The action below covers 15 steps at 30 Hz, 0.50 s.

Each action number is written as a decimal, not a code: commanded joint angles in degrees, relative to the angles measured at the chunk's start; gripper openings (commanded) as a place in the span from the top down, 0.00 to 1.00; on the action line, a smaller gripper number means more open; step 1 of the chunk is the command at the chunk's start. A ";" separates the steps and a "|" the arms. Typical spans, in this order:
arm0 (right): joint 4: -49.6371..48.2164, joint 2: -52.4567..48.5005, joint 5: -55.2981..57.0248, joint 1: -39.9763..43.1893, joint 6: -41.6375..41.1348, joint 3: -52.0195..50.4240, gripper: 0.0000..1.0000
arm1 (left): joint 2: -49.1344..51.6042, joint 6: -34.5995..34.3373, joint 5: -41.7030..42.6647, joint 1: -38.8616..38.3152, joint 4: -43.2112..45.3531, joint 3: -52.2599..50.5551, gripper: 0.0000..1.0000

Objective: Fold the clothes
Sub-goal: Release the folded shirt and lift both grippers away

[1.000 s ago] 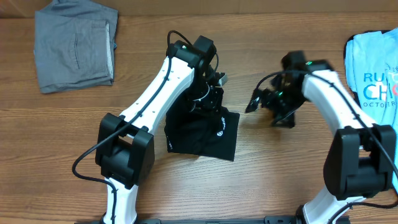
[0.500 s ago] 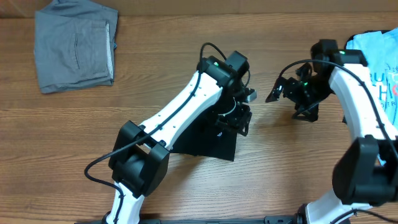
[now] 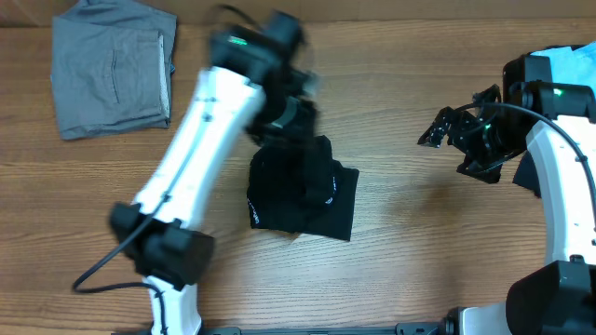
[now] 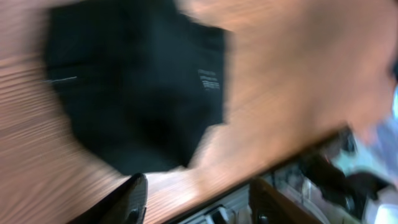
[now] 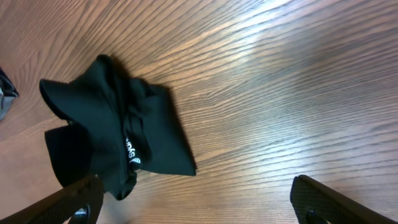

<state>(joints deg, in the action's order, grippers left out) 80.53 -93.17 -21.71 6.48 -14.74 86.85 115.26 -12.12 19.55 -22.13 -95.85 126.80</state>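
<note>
Jaws spread empty on my left gripper (image 4: 199, 202), over black garment (image 3: 303, 191), and right gripper (image 5: 196, 190), well right of it | garment bunched, fold looks unfinished | grey garment (image 3: 112, 74) far left, light-blue T-shirt (image 3: 568, 60) far right | next: pinch an edge, flatten.

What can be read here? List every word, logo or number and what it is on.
Black garment: small white print, too small to read; blurred in the left wrist view.
Light-blue T-shirt: no print showing.
Grey garment: none visible.
</note>
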 commanded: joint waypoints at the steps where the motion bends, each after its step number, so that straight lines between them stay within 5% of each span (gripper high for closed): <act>1: -0.85 0.81 -0.85 -4.39 -0.35 1.36 0.00 | -1.38 -3.58 -7.54 6.84 -0.98 -0.07 0.00; 15: -14.82 -7.69 16.68 -36.85 -16.87 1.36 0.00 | -1.36 -2.64 -8.41 13.31 3.06 -23.91 0.00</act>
<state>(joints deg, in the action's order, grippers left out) 67.09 -96.51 -10.20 -27.81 -26.85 87.00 114.43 -14.68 11.97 -8.80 -93.91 106.91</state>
